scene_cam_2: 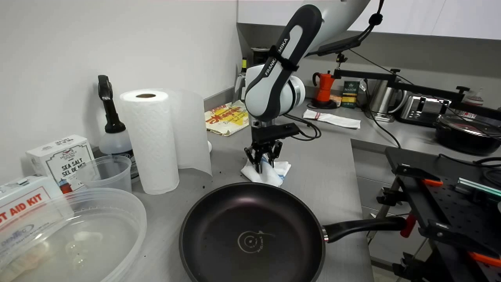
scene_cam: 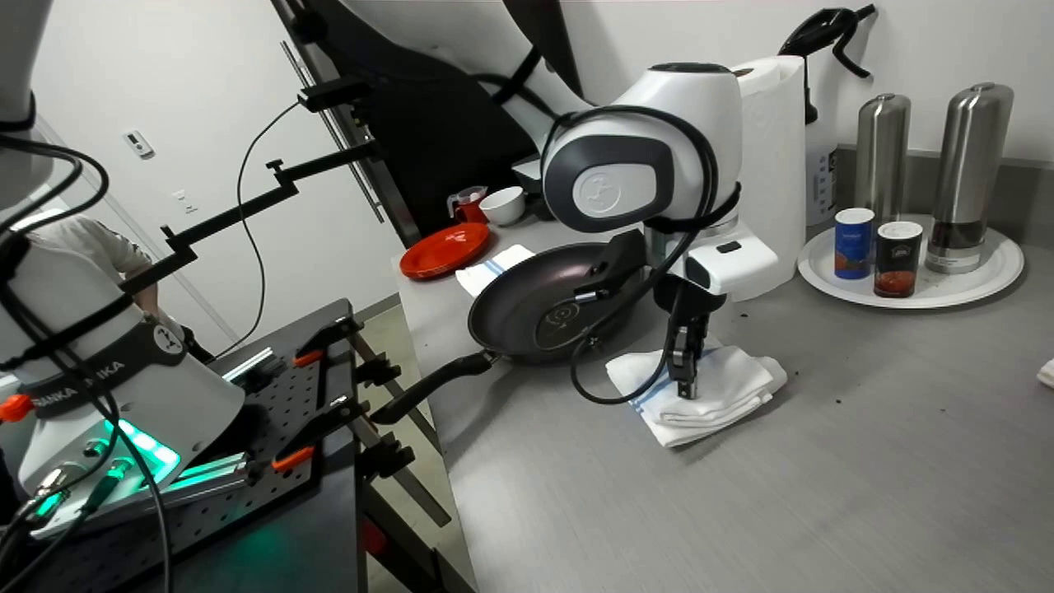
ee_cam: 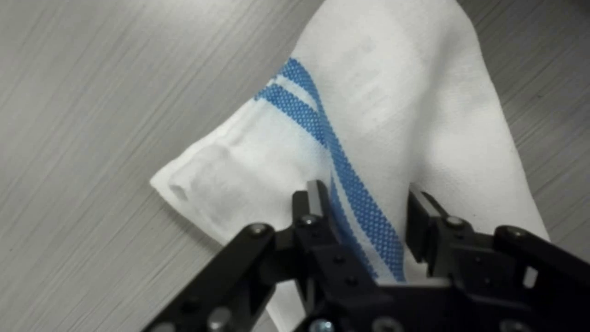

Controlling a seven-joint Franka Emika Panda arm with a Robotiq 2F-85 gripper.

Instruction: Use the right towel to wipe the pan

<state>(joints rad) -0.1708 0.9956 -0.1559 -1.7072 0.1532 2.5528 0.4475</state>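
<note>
the towel (ee_cam: 359, 147) lies directly under the jaws, which stand narrowed, a striped fold (ee_cam: 368, 216) bunched between them but not yet pinched. the pan (scene_cam_2: 252, 227) sits just beside it along the robot-side edge of the bench (scene_cam_2: 328, 168), handle (scene_cam_2: 364, 227) jutting past that edge. the arm (scene_cam_2: 266, 102) bends over, jaws pointing straight down; a lift and sideways carry likely come next.

Woven cloth towel (ee_cam: 378, 120), smooth low-sheen pan (scene_cam_2: 250, 223), brushed metal-look counter (scene_cam_2: 325, 168)
</note>
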